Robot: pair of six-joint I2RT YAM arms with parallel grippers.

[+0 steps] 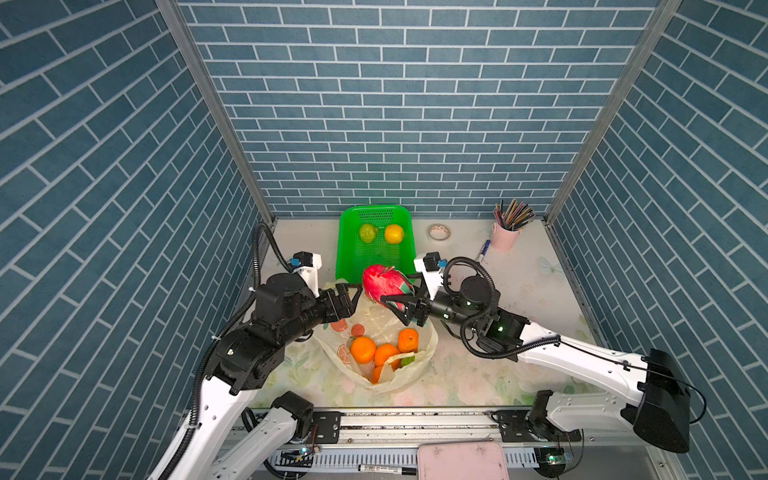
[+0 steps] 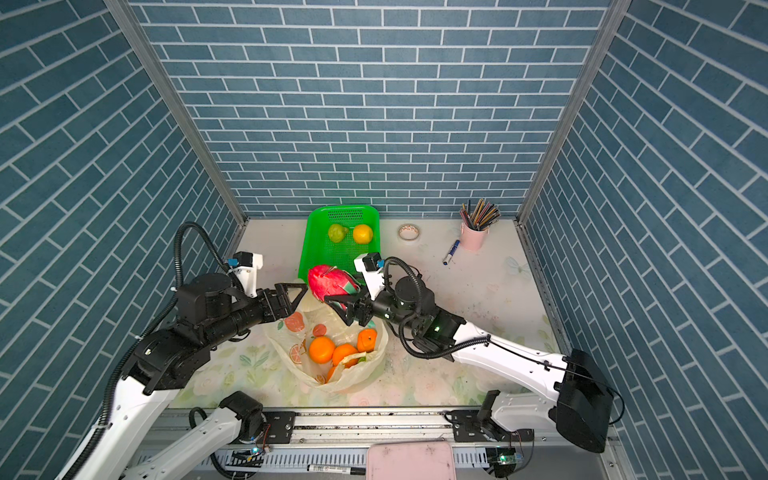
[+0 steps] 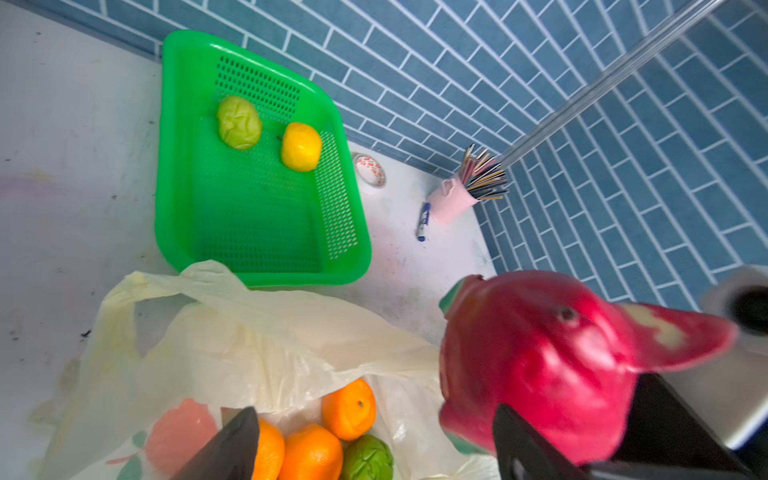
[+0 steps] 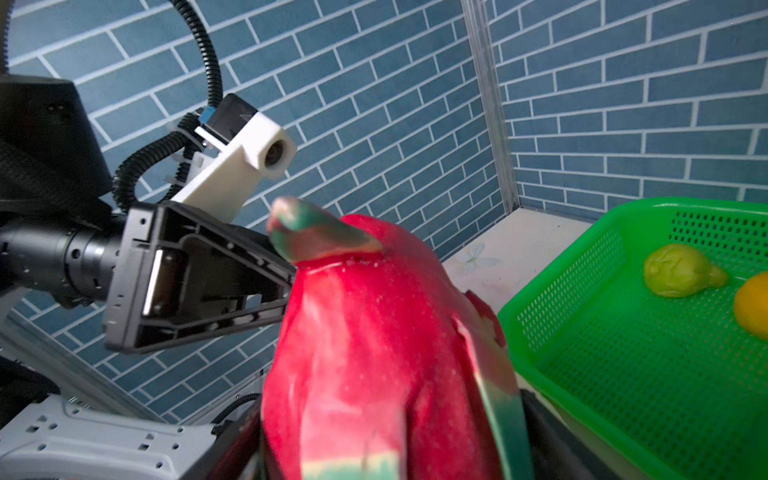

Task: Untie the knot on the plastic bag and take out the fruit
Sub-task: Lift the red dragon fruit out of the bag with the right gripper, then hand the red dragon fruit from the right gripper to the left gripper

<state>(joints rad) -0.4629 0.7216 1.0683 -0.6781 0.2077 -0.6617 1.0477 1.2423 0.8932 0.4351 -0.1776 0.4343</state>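
Overhead, the right gripper [image 1: 395, 306] clamps the dragon fruit [image 1: 380, 284] between the plastic bag [image 1: 426, 349] (mouth open, four oranges [image 1: 363, 349] inside) and the green basket [image 1: 343, 249], which holds two fruits; the left gripper [image 1: 354, 297] gapes empty beside it. A tape roll [image 1: 439, 232], pencil cup [image 1: 504, 240] and marker [image 1: 482, 250] lie rightward of the basket. Left wrist: three oranges, one green fruit [image 3: 368, 459] bagged. Right wrist: dragon fruit blocks the bag.

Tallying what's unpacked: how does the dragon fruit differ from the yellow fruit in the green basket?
The dragon fruit is pink-red with green-tipped scales; the yellow fruit is plain and round. The dragon fruit is held by the right gripper; the yellow fruit lies in the green basket. The dragon fruit looks clearly larger than the yellow fruit. Both are out of the plastic bag.
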